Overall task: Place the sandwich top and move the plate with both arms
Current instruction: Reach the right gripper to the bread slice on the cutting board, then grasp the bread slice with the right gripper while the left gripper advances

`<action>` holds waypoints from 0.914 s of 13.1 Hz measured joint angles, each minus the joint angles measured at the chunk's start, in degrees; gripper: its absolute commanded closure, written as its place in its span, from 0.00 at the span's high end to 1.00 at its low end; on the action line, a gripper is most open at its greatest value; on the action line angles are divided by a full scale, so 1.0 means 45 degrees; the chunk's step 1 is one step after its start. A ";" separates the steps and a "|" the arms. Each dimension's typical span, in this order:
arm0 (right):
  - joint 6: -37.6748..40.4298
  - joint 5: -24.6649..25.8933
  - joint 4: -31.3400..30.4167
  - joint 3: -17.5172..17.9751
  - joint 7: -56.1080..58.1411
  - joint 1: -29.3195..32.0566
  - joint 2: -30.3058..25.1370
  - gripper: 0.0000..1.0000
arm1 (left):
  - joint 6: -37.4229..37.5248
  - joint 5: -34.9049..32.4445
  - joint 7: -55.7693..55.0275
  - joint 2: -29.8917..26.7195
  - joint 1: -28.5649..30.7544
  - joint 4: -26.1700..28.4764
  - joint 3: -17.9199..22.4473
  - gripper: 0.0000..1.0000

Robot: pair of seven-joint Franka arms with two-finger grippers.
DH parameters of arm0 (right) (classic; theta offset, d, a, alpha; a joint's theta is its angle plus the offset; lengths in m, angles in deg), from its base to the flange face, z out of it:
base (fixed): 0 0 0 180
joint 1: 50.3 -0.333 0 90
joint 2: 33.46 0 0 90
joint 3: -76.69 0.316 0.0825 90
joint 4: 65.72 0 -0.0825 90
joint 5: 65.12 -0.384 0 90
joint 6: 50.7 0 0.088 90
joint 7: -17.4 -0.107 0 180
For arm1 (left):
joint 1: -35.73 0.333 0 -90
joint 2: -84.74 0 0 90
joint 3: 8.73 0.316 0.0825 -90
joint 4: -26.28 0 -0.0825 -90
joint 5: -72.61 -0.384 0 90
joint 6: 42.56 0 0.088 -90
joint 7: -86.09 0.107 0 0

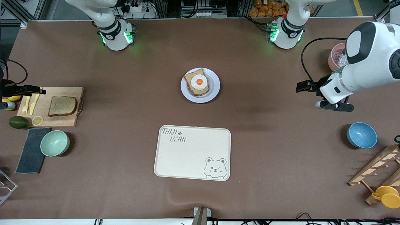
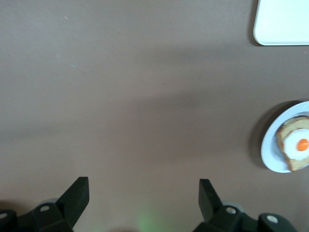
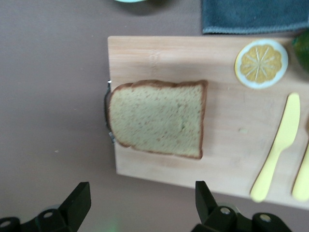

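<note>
A brown mat covers the table (image 1: 125,175), with the arms' bases lit green along its far edge. The sandwich top (image 1: 62,106) lies flat on a wooden cutting board (image 1: 67,120) at the right arm's end of the table, beside a yellow knife (image 3: 276,147) and a lemon slice (image 3: 261,63). The right gripper (image 3: 140,203) hangs over the board's edge, fingers spread wide and empty; the bread (image 3: 157,118) lies apart from the fingertips (image 3: 79,193), roughly centred between them. Mid-table, the plate (image 1: 215,86) carries the egg-topped slice (image 1: 197,82), farther from the front camera than the cream bear tray (image 1: 192,152). The left gripper (image 2: 142,200) waits over bare mat toward the left arm's end, fingers wide apart, nothing in them, well apart from the plate (image 2: 268,150).
</note>
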 measured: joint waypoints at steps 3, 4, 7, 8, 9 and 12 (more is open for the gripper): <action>-0.0958 -0.0952 -0.0031 -0.0009 0.1308 0.0122 0.0805 0.88 | -0.1034 0.0694 0.0017 0.0008 0.0004 0.1145 -0.0027 1.00; -0.1350 -0.1278 -0.0030 -0.0014 0.1827 0.0160 0.1047 0.87 | -0.1310 0.0843 0.0025 0.0009 -0.0014 0.1462 -0.0055 1.00; -0.2057 -0.1624 -0.0007 -0.0024 0.2423 0.0275 0.1473 0.73 | -0.1804 0.1246 0.0028 0.0099 -0.0024 0.2019 -0.0181 1.00; -0.2078 -0.1889 -0.0005 -0.0025 0.2458 0.0338 0.1571 0.73 | -0.1975 0.1367 0.0031 0.0192 -0.0024 0.2170 -0.0212 1.00; -0.2078 -0.2203 -0.0003 -0.0029 0.2508 0.0400 0.1709 0.68 | -0.2212 0.1568 0.0062 0.0315 -0.0025 0.2339 -0.0258 1.00; -0.2585 -0.3079 0.0005 -0.0036 0.2589 0.0653 0.2483 0.64 | -0.2591 0.2552 0.1067 0.0849 0.0042 0.2665 -0.0293 1.00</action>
